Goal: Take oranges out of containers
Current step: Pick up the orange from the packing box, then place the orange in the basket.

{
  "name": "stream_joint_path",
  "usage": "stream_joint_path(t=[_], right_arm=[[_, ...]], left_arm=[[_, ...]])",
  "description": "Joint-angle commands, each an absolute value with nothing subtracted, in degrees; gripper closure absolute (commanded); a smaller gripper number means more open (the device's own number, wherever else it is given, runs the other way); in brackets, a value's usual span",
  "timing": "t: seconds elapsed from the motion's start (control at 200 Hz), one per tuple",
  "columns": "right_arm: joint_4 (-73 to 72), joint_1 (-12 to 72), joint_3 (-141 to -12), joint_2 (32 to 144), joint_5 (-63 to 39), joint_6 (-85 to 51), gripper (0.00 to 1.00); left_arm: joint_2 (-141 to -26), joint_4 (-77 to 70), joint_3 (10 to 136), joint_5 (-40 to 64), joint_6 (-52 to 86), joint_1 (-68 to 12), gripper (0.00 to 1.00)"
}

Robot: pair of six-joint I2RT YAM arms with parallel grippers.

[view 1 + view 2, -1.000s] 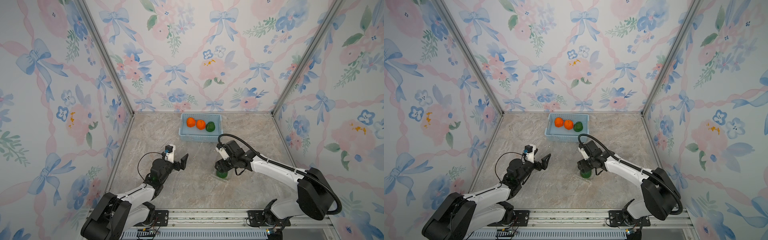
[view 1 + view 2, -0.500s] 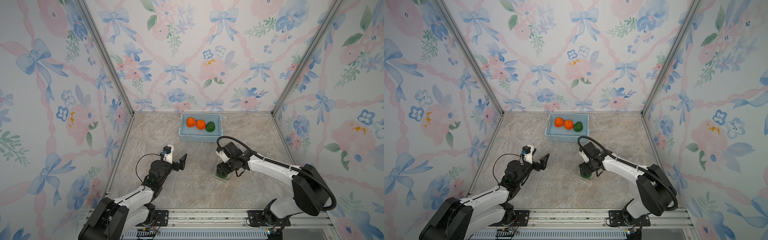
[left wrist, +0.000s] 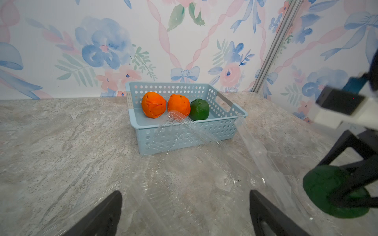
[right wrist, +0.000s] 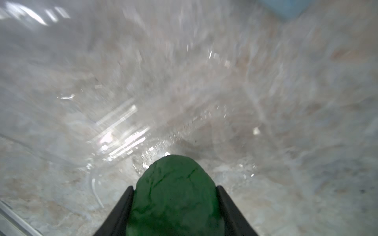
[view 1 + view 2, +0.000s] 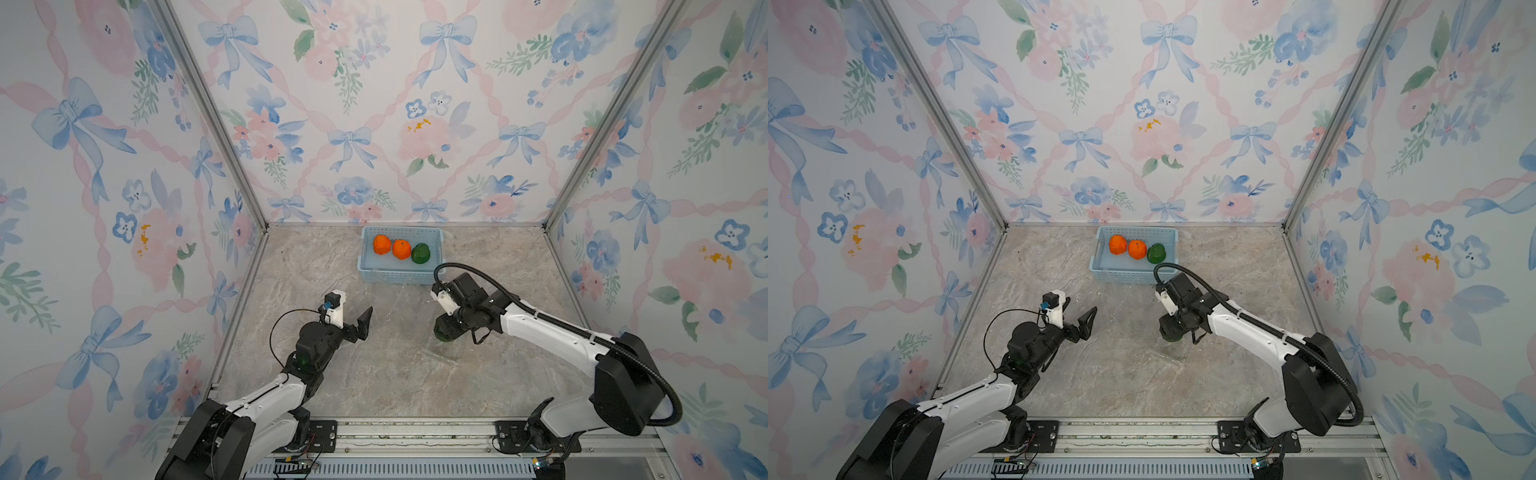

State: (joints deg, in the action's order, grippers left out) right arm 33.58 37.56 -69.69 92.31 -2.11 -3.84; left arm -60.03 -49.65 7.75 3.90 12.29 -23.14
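The left gripper [image 5: 351,318] hangs at 9 o'clock over the table [image 5: 332,390], counting the back wall as 12. Its fingers [image 3: 106,210] are spread wide with nothing between them.

Just ahead of it, toward the centre, lies the left tray [image 3: 173,179]. It is clear plastic, plain in the left wrist view and hardly traceable in the top views. A raised clear flap of it stands before the basket's near wall; I cannot tell whether they touch.

The basket [image 5: 399,277] sits at 12 o'clock, near the back wall. Three oranges lie in a row inside it. The left orange [image 5: 381,244] and the middle orange [image 5: 401,249] are bright orange and touch. The right orange [image 5: 420,253] is dark green and lies just beside the middle one.

The right gripper [image 5: 446,330] is at 4 o'clock, close to the centre. Its fingers [image 4: 122,210] are pinching the fourth orange [image 4: 173,200], dark green, one on each flank. The fruit is over the right tray [image 5: 441,356], which reaches toward 6 o'clock from it. Whether the fruit rests on the tray's floor I cannot tell.
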Motion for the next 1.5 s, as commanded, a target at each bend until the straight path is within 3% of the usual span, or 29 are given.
stream_joint_path(t=[0.0, 0.16, 0.485, 0.765, 0.83, 0.91, 1.0, 1.15, 1.29, 1.4, 1.495], right_arm=[[29.68, 34.92, -74.73, 92.28, -0.74, -0.42, 0.51], [18.33, 30.31, -84.64, 103.65, -0.74, 0.1, 0.51], [25.93, 29.81, -123.21, 136.31, -4.74, 4.65, 0.56], [26.85, 29.75, -129.06, 142.16, -8.33, 2.93, 0.52], [26.21, 29.46, -127.82, 141.5, -9.24, 2.73, 0.45], [24.44, 29.11, -124.76, 139.65, -9.89, 2.77, 0.24], [22.0, 28.42, -119.55, 136.2, -11.24, 2.47, 0.11], [11.65, 25.68, -100.58, 123.58, -11.6, 0.93, 0.06], [0.6, 20.92, -76.51, 104.37, -8.78, -1.07, 0.03], [-3.69, 18.0, -61.22, 90.97, -1.8, 0.83, 0.0], [-10.3, 17.36, -49.71, 83.37, 6.81, 4.85, 0.02]], left_arm=[[-61.41, -49.72, 7.99, 3.67, 12.49, -22.53, 0.02], [-62.91, -49.66, 9.02, 4.48, 12.77, -22.52, 0.02], [-60.33, -48.08, 8.23, 2.99, 12.4, -22.0, 0.02], [-59.99, -47.37, 10.26, 3.27, 12.09, -21.35, 0.02], [-60.4, -46.15, 11.93, 3.05, 11.34, -21.23, 0.02], [-60.54, -45.32, 13.82, 2.61, 10.26, -21.16, 0.02], [-60.32, -43.47, 15.91, 1.45, 9.35, -21.0, 0.02], [-60.03, -40.74, 18.09, -2.76, 7.23, -19.78, 0.02], [-57.51, -40.5, 16.96, -12.82, 5.88, -17.22, 0.02], [-57.45, -44.09, 14.79, -19.51, 6.24, -12.72, 0.02], [-59.32, -50.77, 11.13, -18.82, 9.46, -7.32, 0.02]])
